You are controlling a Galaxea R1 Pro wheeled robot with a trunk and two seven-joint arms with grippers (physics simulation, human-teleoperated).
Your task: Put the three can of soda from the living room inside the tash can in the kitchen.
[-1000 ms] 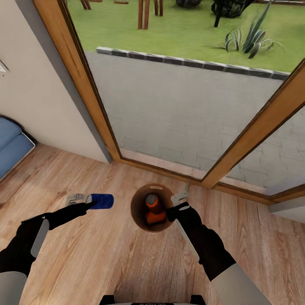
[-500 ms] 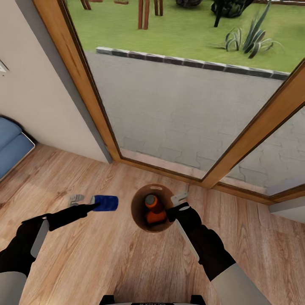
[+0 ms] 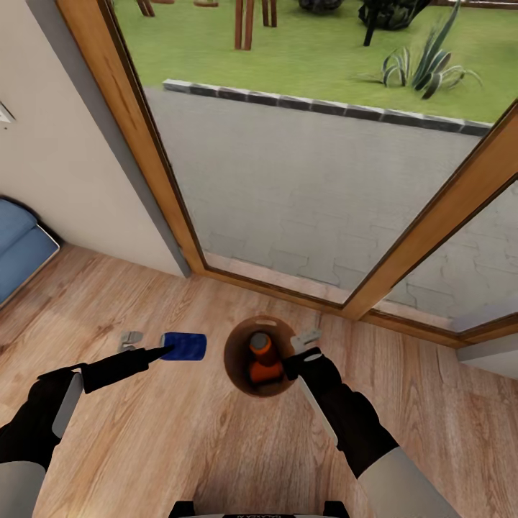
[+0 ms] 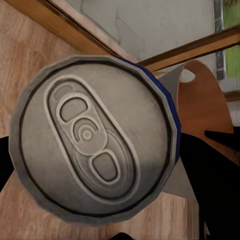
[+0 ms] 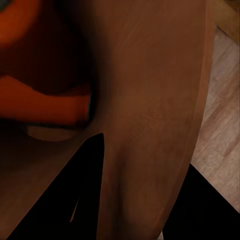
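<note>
Left hand (image 3: 155,345) closed on dark blue can (image 3: 185,346), held sideways just left of trash can (image 3: 234,367). Right hand (image 3: 306,345) gripping trash can rim. Two orange cans (image 3: 262,357) inside, above wood floor (image 3: 180,439) near glass doors (image 3: 302,180).

Light wood plank floor (image 3: 180,446), big wood-framed glass doors (image 3: 302,180) onto grey paving and lawn, plain beige wall (image 3: 57,165), blue sofa corner (image 3: 18,248).

No readable text, label, brand or number is seen anywhere; the blue can (image 3: 184,346) lid (image 4: 95,142) carries only an embossed tab.
</note>
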